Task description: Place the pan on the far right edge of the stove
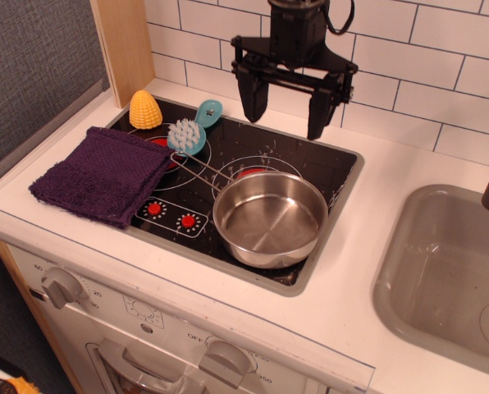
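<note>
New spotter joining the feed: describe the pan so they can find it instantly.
Start at the black stove set into the white counter, left of the grey sink. On its front right part sits the pan, below the open gripper. It is the only shiny round steel thing there, empty, with a thin wire handle.

Pan [270, 218] on stove's [310, 160] right, cloth [101, 174] left.

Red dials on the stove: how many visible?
2. Both sit on the stove's front-left strip: one red dial beside the purple towel, the other red dial just right of it, left of the pan. The towel may hide more.
</note>
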Robot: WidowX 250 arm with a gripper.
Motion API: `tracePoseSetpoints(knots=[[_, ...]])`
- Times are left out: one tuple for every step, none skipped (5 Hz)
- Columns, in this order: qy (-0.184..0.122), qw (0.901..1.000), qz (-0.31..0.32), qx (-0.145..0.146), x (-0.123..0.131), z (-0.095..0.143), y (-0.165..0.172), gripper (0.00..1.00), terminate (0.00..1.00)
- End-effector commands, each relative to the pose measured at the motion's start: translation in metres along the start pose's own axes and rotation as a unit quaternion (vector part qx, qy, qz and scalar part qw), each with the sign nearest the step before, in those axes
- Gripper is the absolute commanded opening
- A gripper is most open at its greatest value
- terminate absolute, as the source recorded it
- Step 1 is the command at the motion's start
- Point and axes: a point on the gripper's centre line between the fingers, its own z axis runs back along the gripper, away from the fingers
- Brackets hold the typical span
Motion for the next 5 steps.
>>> tracePoseSetpoints(knots=[[-0.037,0.9988,-0.019,-0.027,-0.028,0.005,-0.028,1.0,0.0],[-0.028,0.9985,-0.027,-0.037,-0.043,-0.005,-0.033,1.0,0.0],[-0.022,0.9986,-0.022,-0.043,-0.05,-0.022,-0.034,1.0,0.0],[-0.029,0.9977,-0.032,-0.051,-0.055,-0.036,-0.041,1.0,0.0],[-0.028,0.9966,-0.051,-0.059,-0.059,-0.044,-0.053,1.0,0.0]])
